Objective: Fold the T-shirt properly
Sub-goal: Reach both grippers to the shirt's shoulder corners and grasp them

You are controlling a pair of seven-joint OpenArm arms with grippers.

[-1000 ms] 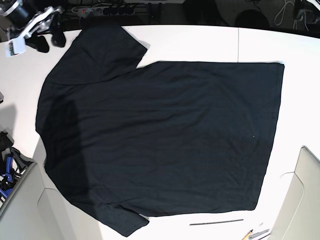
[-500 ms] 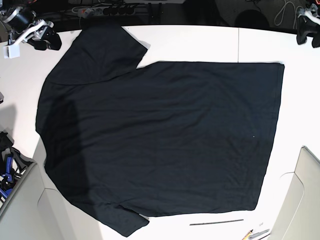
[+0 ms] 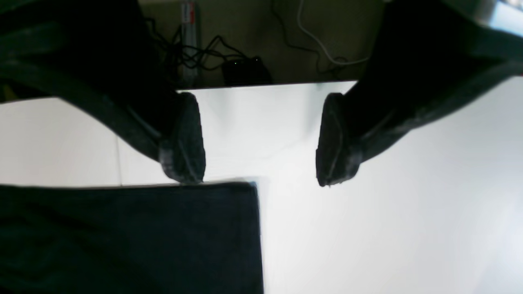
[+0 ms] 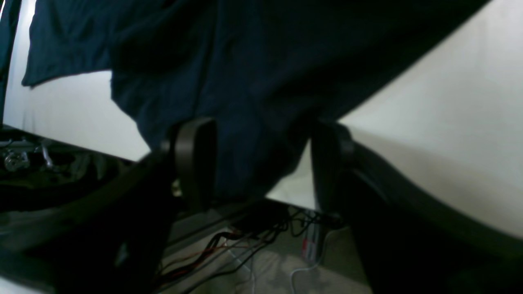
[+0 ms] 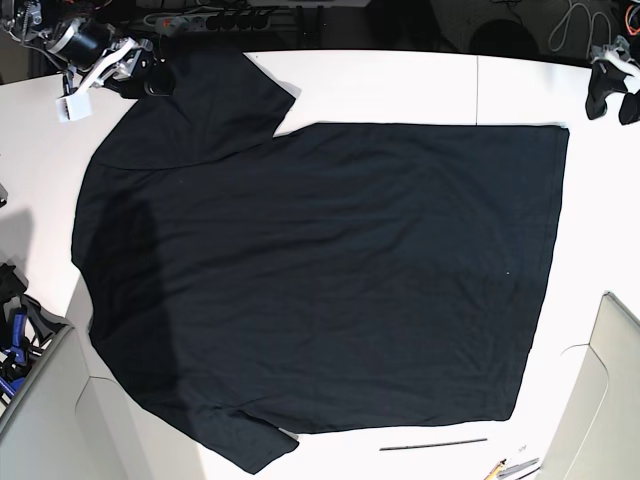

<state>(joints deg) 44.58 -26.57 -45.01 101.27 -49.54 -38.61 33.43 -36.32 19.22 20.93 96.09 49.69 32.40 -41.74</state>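
The black T-shirt lies spread flat on the white table, neck end to the left and hem to the right. My right gripper is at the far left corner, by the far sleeve. In the right wrist view this gripper stands open and the sleeve cloth shows between its fingers; I cannot tell whether they touch. My left gripper hovers at the far right. In the left wrist view it is open and empty, just beyond the hem corner.
Cables and a power strip lie past the far table edge. A thin dark rod and pens lie near the front edge. A grey bin with blue-handled tools stands front left, a pale box front right.
My right gripper has moved right, up to the far sleeve. My left gripper has come into view at the far right, dropped toward the hem corner and opened wider. The shirt has not shifted.
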